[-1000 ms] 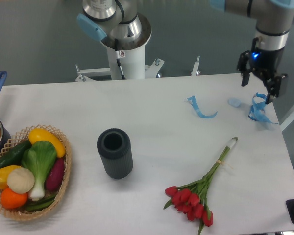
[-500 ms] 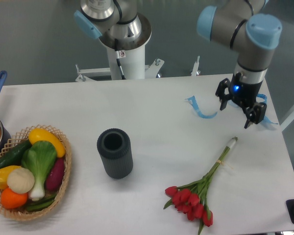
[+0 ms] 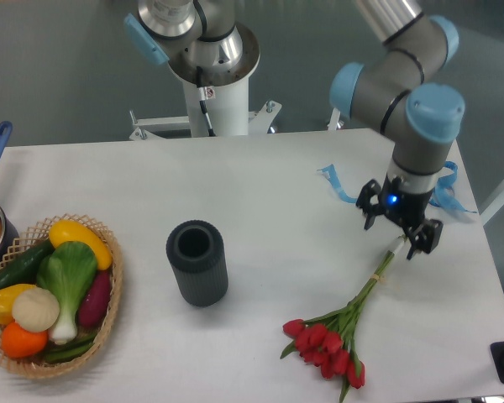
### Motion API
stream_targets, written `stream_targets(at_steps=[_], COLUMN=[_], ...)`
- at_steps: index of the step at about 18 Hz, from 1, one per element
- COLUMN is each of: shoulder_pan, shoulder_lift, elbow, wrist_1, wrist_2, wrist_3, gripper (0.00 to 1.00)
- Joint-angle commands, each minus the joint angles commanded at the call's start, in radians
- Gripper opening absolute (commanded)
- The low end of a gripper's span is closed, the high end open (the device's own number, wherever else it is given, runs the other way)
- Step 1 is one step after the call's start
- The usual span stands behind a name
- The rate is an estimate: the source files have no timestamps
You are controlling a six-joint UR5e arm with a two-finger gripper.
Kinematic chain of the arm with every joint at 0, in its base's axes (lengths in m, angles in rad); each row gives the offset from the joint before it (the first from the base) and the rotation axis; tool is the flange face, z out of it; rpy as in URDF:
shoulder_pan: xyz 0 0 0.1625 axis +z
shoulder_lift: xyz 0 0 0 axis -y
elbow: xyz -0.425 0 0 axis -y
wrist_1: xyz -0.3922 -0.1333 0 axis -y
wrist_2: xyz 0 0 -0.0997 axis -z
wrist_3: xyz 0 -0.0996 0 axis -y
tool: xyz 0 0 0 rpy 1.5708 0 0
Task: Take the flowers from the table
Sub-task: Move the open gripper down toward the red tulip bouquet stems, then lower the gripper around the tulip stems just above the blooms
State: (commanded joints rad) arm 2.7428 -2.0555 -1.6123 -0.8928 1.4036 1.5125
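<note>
Dark cylinder [image 3: 197, 263], vegetable basket [image 3: 50, 295], ribbons [image 3: 340, 186]

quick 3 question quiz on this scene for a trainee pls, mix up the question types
1. True or false: the gripper is already shut on the flowers.
2. Which end of the flowers lies nearest the gripper? A) red blooms B) pale stem ends C) neither, it is over the dark cylinder
3. Fill in: the vegetables sit in a wicker ____ at the table's left edge.

Key: 1 false, its fingers are spread above the stems. 2 B. 3 basket.
</note>
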Motion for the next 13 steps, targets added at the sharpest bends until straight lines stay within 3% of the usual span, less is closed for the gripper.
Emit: stream_targets(at_steps=[3, 5, 9, 13], shoulder_pan=[-0.031, -0.057, -0.08, -0.098], shoulder_lift=[-0.04, -0.083, -0.11, -0.153], elbow=[0.02, 0.073, 0.087, 0.106], wrist_1=[0.005, 0.011, 0.015, 0.084], wrist_2=[-0.011, -0.011, -0.011, -0.012], wrist_3=[-0.052, -0.098, -0.156, -0.172], gripper=[1.0, 1.0, 1.0, 1.0])
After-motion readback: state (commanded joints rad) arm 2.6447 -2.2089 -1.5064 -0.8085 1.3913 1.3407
